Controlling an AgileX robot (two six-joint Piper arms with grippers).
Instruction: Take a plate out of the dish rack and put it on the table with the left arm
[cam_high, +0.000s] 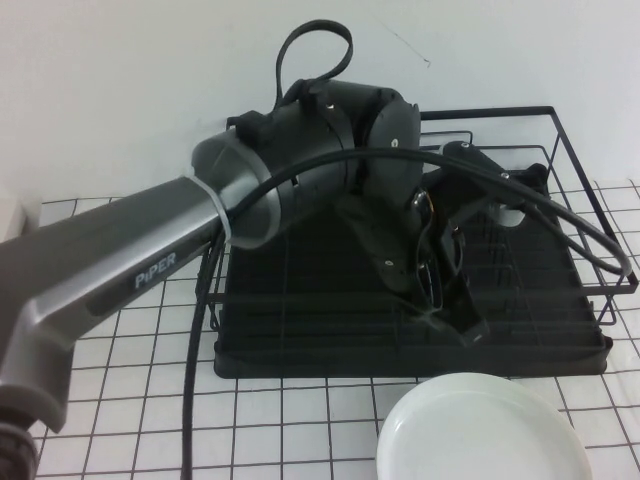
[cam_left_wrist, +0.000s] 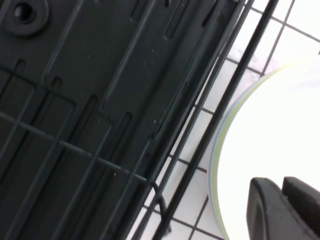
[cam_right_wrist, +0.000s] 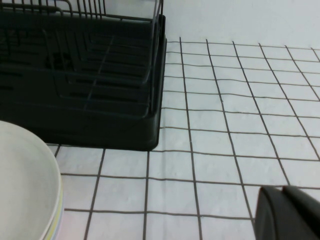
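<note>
While the left arm (cam_high: 130, 270) reached across the dish rack (cam_high: 300, 330), its left gripper (cam_high: 445, 300) hung low over the rack's front part, near the front edge, pointing down toward the black tray base. Its fingers (cam_left_wrist: 280, 210) stood together, with nothing between them (the wrist view showed two dark tips side by side over the plate's white surface). The plate (cam_high: 485, 430) lay flat on the table (cam_high: 130, 400), outside the rack and just beside its front edge, toward the rack's right-hand end as seen from the robot. In the left wrist view the plate's rim sat close beside the rack's front wires, with one strip of gridded cloth between them. The rack's upright wire dividers rose toward its rear. The right gripper (cam_right_wrist: 290, 212) sat low over the cloth, beyond the rack's right front corner; its fingers were closed, with nothing between them.
</note>
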